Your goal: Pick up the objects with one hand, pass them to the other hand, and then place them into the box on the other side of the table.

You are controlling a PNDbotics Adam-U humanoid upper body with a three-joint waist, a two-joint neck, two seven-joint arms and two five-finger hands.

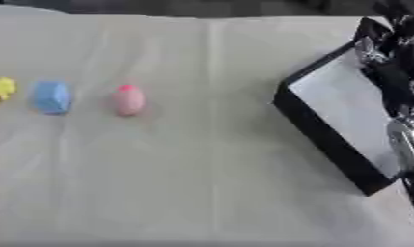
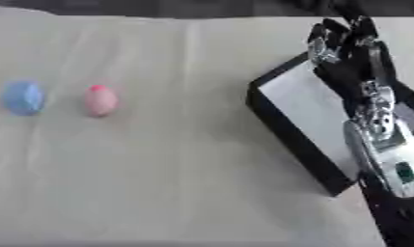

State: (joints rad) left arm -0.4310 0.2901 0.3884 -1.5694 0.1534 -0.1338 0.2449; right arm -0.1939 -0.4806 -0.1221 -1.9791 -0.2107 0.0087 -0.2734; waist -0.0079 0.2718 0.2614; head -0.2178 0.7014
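Three small objects lie in a row at the left of the table: a yellow object (image 1: 0, 89) at the edge, a blue rounded block (image 1: 52, 97) and a pink egg-like object (image 1: 128, 100) with a red tip. A black box (image 2: 286, 128) with a pale inside stands tilted at the right. My right hand (image 2: 349, 48) hangs over the box's far part, its fingers relaxed and holding nothing. The forearm runs down along the right edge. My left hand shows in no view.
A pale cloth (image 1: 201, 183) covers the table, with creases running across it. The table's far edge (image 1: 201, 17) meets a dark background at the top.
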